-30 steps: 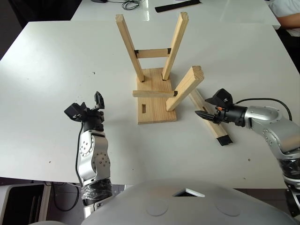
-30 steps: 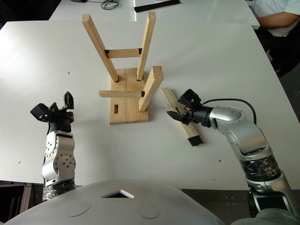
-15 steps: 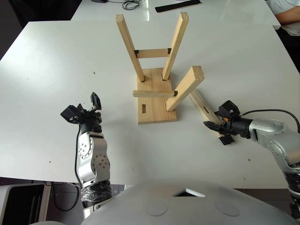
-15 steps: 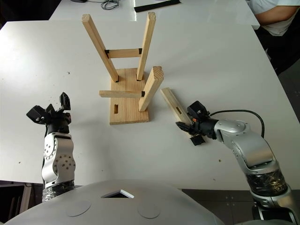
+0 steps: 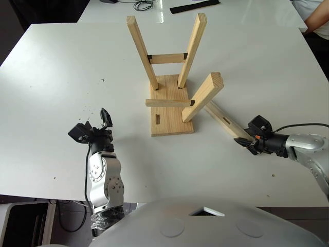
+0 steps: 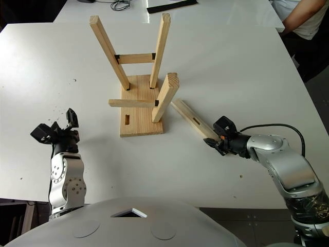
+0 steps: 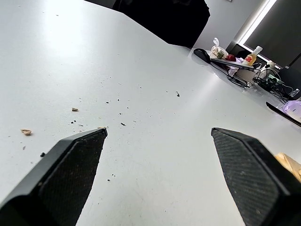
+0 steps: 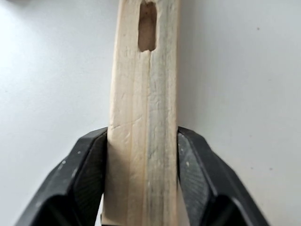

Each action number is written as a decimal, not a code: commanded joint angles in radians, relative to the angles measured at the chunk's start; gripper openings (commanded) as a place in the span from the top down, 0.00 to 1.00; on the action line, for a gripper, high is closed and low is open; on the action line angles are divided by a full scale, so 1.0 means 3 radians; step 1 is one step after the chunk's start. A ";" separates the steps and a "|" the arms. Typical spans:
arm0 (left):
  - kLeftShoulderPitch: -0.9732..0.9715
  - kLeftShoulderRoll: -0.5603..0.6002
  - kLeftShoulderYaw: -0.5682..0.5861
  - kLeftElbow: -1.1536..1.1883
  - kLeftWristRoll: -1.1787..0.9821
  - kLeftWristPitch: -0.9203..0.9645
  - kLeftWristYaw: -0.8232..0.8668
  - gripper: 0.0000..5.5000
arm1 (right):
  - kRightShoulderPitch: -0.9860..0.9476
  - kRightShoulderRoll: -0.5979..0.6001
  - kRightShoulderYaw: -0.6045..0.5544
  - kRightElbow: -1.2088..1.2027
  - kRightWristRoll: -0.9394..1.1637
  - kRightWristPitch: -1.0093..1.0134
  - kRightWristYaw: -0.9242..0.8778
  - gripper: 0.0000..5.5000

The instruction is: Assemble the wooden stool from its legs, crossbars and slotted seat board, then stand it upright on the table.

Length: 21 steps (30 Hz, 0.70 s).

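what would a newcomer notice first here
The half-built stool stands upside down on the table, two legs pointing up and a third leg leaning. On the right, the right gripper is shut on the near end of a loose leg lying beside it; the left gripper hovers open, empty.

Dark crumbs (image 7: 122, 124) are lying scattered on the white table (image 5: 61, 67); beyond its far edge, a black strip (image 5: 194, 6) and tangled cables (image 5: 144, 5) are resting on a neighbouring surface (image 5: 247, 13).
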 commanded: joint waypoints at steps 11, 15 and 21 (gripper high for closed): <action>-0.0738 0.0446 0.0443 -0.0171 -0.0444 0.0795 0.0094 0.25 | -0.1364 0.1720 -0.1398 0.0921 0.1001 -0.0040 -0.1088 0.62; -0.1250 0.0867 0.0652 -0.0101 -0.0713 0.1316 0.0101 0.25 | -0.2527 0.2119 -0.1933 0.1484 0.1633 -0.0375 -0.1471 0.62; -0.2250 0.1781 0.0571 0.0184 -0.0166 0.1858 0.0150 0.25 | -0.3457 0.2093 -0.1435 0.1646 0.1600 -0.0644 -0.1086 0.62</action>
